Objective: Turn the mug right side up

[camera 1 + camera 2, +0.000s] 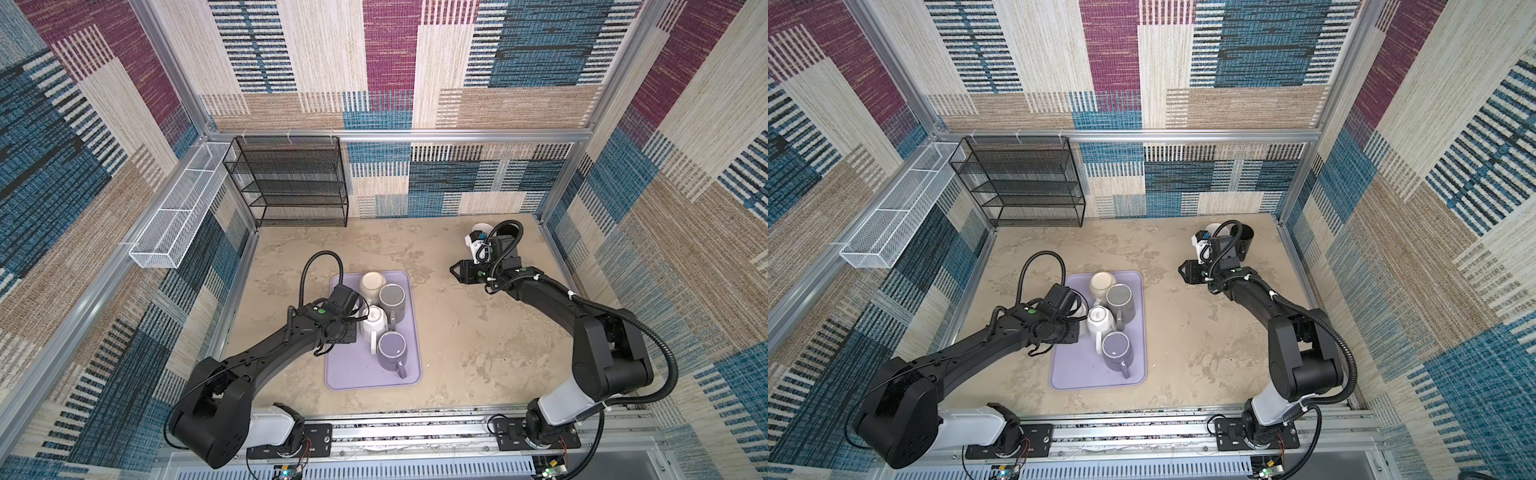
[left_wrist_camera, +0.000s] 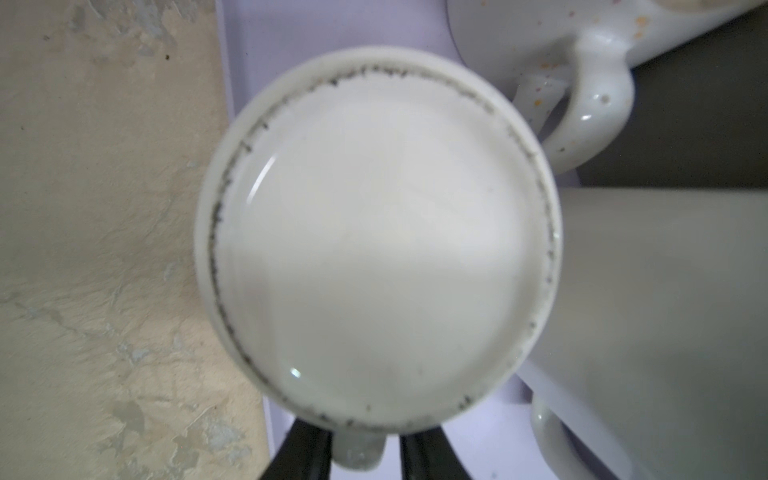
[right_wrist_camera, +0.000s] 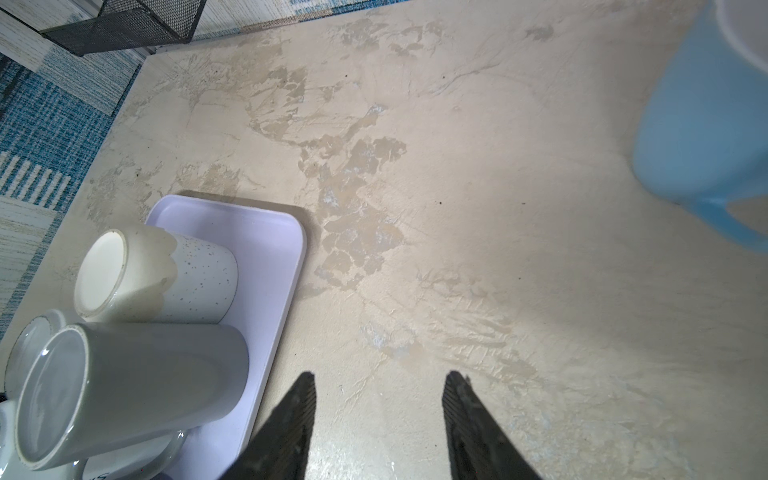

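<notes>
In the left wrist view a white mug (image 2: 382,237) stands upside down at the edge of the lilac tray (image 2: 266,25), with its flat base facing the camera. Its handle (image 2: 360,451) lies between the two black fingers of my left gripper (image 2: 361,440). The jaws stand narrow around it: one finger touches the handle and a thin slit of tray shows beside the other. In both top views my left wrist (image 1: 343,303) (image 1: 1059,301) covers most of this mug. My right gripper (image 3: 381,376) (image 1: 455,270) hovers open and empty over bare table to the right of the tray.
Also upside down on the tray (image 1: 365,374) are a speckled cream mug (image 1: 371,283), a grey mug (image 1: 392,299), a white mug (image 1: 374,322) and a purple mug (image 1: 392,351), packed close together. A blue mug (image 3: 698,124) stands near the right arm. A black wire rack (image 1: 291,183) stands at the back left.
</notes>
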Robot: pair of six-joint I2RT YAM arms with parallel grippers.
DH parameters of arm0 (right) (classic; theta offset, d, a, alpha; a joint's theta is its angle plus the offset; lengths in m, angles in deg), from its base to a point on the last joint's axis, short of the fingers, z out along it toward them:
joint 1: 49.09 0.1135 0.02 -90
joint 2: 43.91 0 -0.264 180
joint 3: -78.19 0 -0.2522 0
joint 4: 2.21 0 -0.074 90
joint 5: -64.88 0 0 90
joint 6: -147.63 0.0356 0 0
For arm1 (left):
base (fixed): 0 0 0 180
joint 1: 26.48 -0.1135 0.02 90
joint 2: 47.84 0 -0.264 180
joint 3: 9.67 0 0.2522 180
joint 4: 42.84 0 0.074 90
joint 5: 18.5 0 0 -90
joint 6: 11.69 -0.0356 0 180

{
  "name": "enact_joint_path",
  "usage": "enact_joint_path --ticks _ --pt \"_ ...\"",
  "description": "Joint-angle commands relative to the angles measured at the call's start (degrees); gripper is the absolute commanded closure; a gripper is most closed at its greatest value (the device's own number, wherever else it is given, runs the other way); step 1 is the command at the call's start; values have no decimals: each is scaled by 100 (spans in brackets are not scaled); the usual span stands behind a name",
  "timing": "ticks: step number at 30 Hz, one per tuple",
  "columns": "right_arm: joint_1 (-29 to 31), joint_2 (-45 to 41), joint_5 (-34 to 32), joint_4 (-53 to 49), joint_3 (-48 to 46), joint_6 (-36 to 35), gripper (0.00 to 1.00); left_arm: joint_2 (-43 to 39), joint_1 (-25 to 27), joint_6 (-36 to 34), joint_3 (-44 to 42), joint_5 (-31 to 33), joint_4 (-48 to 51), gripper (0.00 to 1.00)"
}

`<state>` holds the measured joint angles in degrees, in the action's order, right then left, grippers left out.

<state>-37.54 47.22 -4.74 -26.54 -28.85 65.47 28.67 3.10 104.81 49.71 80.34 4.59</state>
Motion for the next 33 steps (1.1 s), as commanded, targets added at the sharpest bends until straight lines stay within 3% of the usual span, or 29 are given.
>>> enact_joint_path --ticks 1,25,33 --pt "5 -52 -58 130 -30 21 48 -22 -10 -38 50 96 8 75" --pt "5 -156 -61 160 -119 43 48 -57 -7 -52 15 197 74 81" --pt "3 -192 -53 180 -142 59 48 -32 -7 -78 49 236 125 94"
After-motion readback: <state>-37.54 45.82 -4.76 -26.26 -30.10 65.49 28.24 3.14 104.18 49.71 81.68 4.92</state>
